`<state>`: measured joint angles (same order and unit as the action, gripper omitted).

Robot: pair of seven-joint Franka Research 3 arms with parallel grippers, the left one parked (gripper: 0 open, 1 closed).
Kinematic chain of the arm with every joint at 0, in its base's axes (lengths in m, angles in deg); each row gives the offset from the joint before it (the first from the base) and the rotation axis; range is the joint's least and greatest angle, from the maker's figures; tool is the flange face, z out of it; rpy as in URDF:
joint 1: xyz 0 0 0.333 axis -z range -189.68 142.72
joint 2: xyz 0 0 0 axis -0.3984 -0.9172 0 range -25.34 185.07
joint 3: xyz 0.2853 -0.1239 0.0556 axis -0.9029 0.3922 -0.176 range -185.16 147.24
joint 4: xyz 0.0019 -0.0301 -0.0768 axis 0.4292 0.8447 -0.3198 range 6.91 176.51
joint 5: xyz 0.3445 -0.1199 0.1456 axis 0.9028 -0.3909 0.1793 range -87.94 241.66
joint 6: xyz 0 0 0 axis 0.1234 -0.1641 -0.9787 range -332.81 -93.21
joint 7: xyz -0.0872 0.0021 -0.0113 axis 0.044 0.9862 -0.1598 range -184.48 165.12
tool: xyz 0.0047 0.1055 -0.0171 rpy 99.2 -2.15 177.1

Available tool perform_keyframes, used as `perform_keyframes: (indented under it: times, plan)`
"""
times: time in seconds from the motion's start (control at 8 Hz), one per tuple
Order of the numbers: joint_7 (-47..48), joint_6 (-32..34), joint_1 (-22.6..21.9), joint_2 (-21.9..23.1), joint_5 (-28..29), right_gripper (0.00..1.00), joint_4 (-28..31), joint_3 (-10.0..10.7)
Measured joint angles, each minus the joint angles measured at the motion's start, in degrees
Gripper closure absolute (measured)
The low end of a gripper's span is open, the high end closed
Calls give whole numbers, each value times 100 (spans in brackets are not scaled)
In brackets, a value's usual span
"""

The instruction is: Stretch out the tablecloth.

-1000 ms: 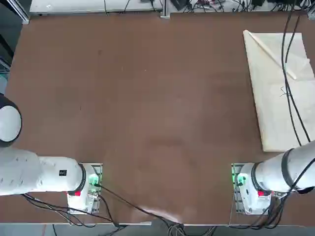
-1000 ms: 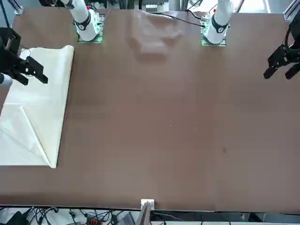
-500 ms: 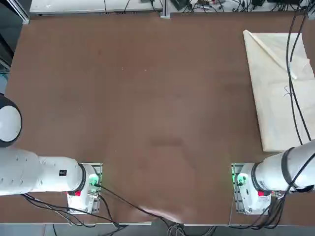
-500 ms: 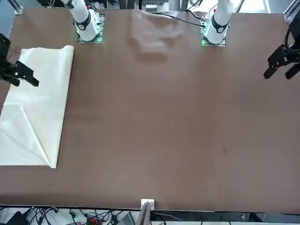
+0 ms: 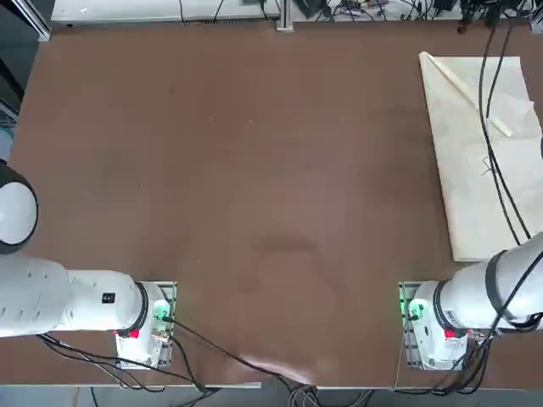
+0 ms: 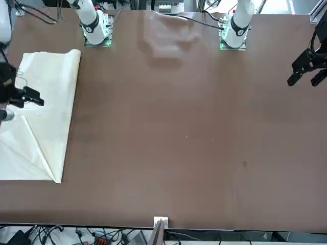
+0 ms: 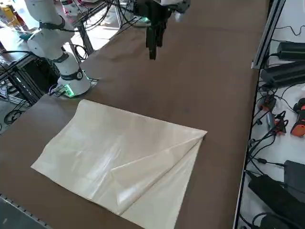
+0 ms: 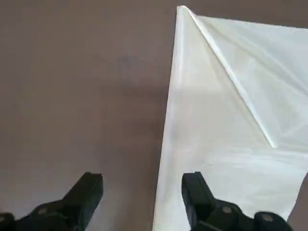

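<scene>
right end effector (image 8: pixel 143 174): and it's shifted farther out across the counter (image 5: pixel 254 170), hovering there, fingers wide apart!
tablecloth (image 7: pixel 95 152): unmoved, flat, one part folded over

beyond the far edge of the brown worktop (image 5: pixel 254 170), loose black cables (image 7: pixel 269 138) lie on a white surface (image 7: pixel 295 138) beside dark boxes (image 7: pixel 281 200) and an orange-and-black tool (image 7: pixel 299 125). a metal post (image 6: pixel 158 232) meets that edge.
</scene>
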<state>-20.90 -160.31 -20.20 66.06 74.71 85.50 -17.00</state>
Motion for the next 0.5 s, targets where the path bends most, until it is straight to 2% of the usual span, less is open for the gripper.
perform_keyframes:
  times: [0.25,0.5]
  plan:
    - [-819,-1029,466,127,-104,0,939,28]
    - [-2061,-2406,1092,291,-126,0,1992,45]
